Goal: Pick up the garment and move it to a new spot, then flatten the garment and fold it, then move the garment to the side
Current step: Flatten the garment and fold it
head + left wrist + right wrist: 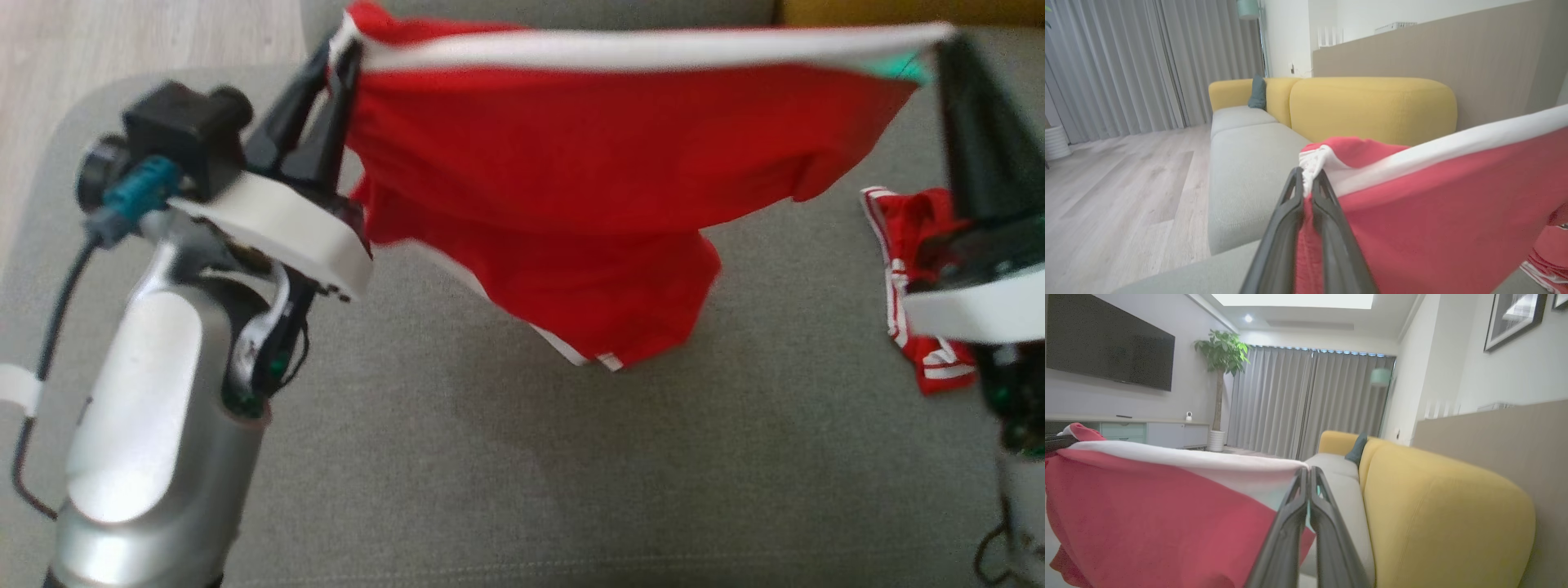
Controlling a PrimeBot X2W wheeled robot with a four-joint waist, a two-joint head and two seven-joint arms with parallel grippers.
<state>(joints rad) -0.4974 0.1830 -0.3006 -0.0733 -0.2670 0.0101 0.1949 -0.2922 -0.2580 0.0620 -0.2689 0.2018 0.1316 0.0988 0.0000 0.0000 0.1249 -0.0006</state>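
Shorts (pixel 588 163) hang stretched over the sofa (pixel 490 457), waistband pinched by left gripper (pixel 343 57) and right gripper (pixel 951 49); carrying underway, lowering flat likely comes next.

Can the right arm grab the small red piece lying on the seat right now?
Probably not yet. The piece lies on the seat right by the right pincer, but that pincer is shut on the waistband of the shorts, stretched across to the left pincer. It would have to let go first.
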